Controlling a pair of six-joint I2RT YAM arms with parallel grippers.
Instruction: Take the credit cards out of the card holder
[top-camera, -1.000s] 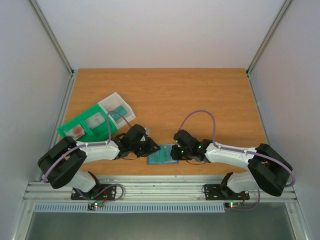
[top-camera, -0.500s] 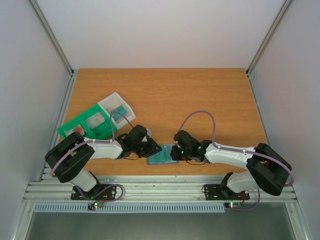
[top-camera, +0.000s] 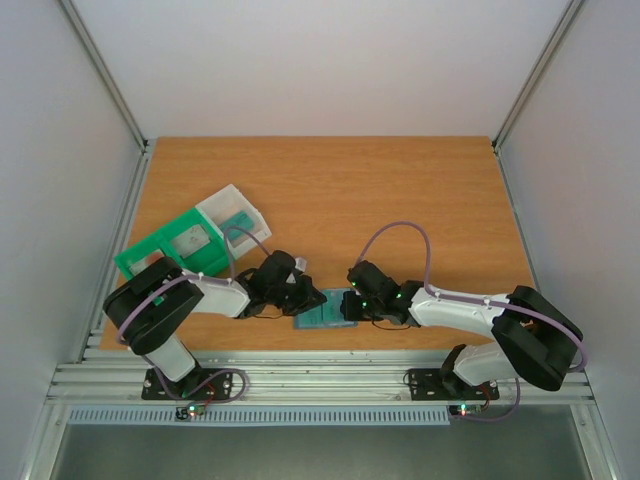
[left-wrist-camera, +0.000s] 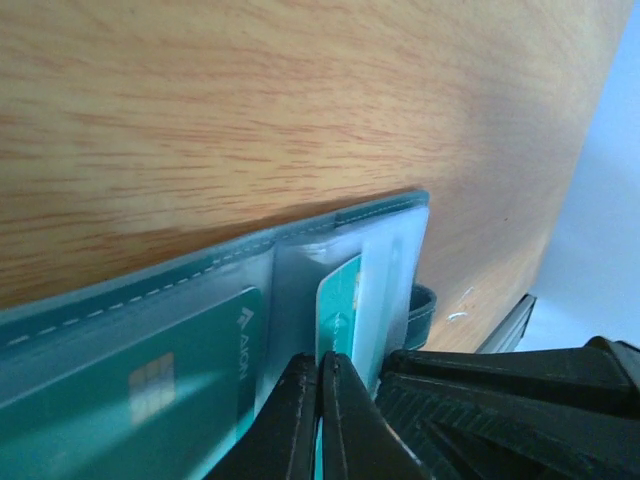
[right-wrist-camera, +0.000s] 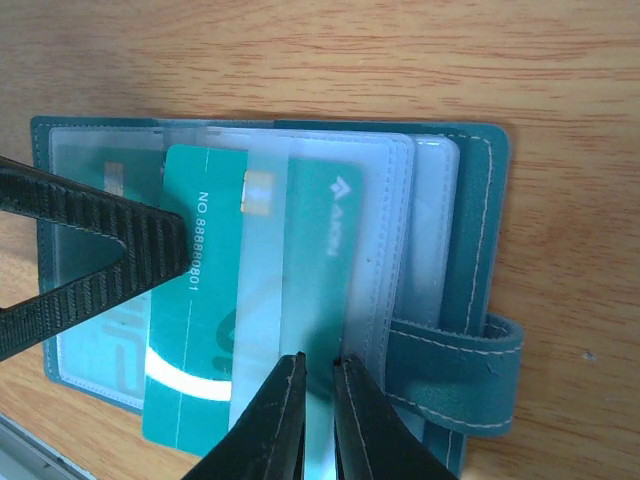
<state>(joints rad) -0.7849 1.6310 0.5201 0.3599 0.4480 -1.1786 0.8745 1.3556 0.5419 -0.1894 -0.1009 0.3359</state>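
Open card holder (top-camera: 322, 312) at the table's (top-camera: 400, 190) 6 o'clock edge, between both grippers.
A teal card (right-wrist-camera: 200, 330) sticks partway out of its clear sleeve (right-wrist-camera: 262, 330). The left gripper (left-wrist-camera: 320, 370), at the card holder's 9 o'clock, has its fingers pressed together on that card's edge. The right gripper (right-wrist-camera: 320, 362), at 3 o'clock, pinches the sleeve, fingers almost together. The tab clasp (right-wrist-camera: 455, 375) lies unfastened. A green tray (top-camera: 150, 255) sits well apart at 10 o'clock.
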